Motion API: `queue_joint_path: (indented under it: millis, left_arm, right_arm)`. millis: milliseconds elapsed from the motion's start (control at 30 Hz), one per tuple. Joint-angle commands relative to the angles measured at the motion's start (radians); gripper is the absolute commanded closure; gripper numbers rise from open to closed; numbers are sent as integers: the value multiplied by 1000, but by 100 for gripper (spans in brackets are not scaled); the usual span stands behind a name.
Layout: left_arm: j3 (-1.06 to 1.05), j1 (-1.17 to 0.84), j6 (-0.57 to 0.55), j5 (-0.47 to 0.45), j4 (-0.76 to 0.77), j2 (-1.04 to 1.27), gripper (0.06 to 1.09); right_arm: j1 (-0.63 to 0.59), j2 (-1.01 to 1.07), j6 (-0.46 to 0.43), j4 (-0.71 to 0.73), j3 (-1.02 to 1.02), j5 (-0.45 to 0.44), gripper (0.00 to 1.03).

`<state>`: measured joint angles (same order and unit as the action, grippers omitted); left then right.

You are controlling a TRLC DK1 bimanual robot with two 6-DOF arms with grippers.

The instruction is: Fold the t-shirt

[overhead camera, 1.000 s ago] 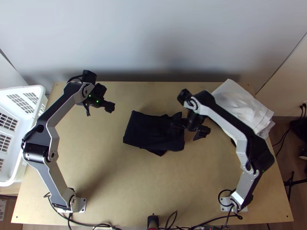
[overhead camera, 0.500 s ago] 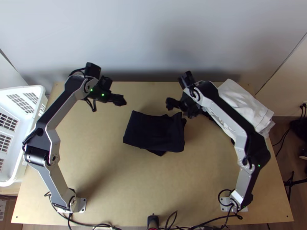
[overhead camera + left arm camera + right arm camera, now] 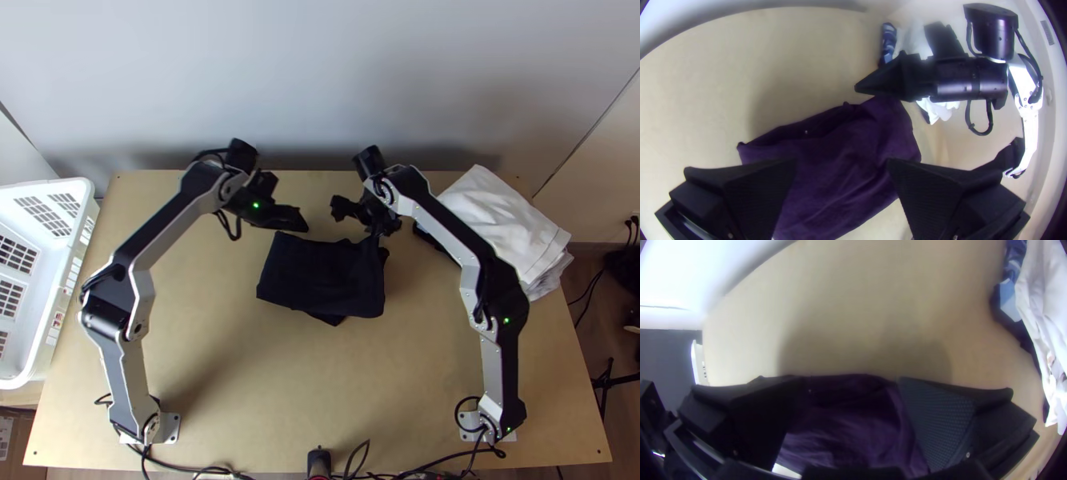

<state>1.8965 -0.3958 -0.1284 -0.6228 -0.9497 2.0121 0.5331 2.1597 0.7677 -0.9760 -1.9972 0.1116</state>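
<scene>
Working with two arms above the light wooden table [image 3: 240, 368], with the dark t-shirt [image 3: 320, 276] lying near its middle, folded into a compact, rough rectangle. Letting a small corner of under-layer poke out along the t-shirt's near side, and a bit more of the lower layer past its right side. Wrinkling softly across the top layer, and creasing into a raised ridge toward the far right corner.

Holding the left end effector [image 3: 292, 220] above the t-shirt's far left part, its two black fingers [image 3: 760, 191] standing wide apart with nothing between them. Holding the right end effector [image 3: 364, 218] above the far right part, just beside that ridge, its fingers [image 3: 933, 418] likewise parted widely and gripping nothing. Leaving a gap between the two end effectors.

Piling white cloth [image 3: 512, 216] at the table's far right, with dark cloth [image 3: 1011, 324] and a blue patterned piece [image 3: 1016, 258] peeking out from underneath. Standing a white plastic basket [image 3: 60, 184] at the left edge of the table.
</scene>
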Motion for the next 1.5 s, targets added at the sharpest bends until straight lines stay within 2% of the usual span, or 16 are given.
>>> queue_joint_path:
  millis: [0, 100, 367, 667, 700, 833, 967, 1067, 1133, 1300, 1467]
  left_arm:
    - [12, -35, -16, -17, -4, 68, 11]
    - [12, -35, 0, 17, -3, 83, 11]
    - [3, -18, 7, 23, -3, 85, 11]
    - [4, -11, 9, 23, 3, 43, 11]
    - [4, -11, 9, 23, 2, 39, 11]
    - [1, -9, 7, 23, 2, 39, 11]
    - [-1, -14, 6, 23, 2, 36, 11]
    - [1, -15, 6, 23, 3, 33, 11]
    - [1, -14, 6, 23, 5, 31, 11]
    - [3, -3, 7, 25, 6, 23, 11]
    - [-2, 18, 10, 25, -1, 19, 11]
  right_arm:
    - [-27, 37, 36, -109, 43, 0, 6]
    - [-56, 32, 35, -127, 89, -1, 6]
    - [-154, -31, 27, -125, 176, -6, 6]
    - [-125, -233, 50, -138, 199, -6, 6]
    - [-102, -255, 48, -139, 202, 2, 6]
    - [-16, -299, 48, -156, 224, 125, 6]
    - [51, -299, 41, -173, 239, 165, 6]
    - [73, -279, 39, -171, 253, 230, 6]
    - [77, -250, 30, -171, 287, 240, 6]
    - [11, -167, 1, -59, 439, 217, 6]
    - [-44, -104, -8, -21, 497, 218, 6]
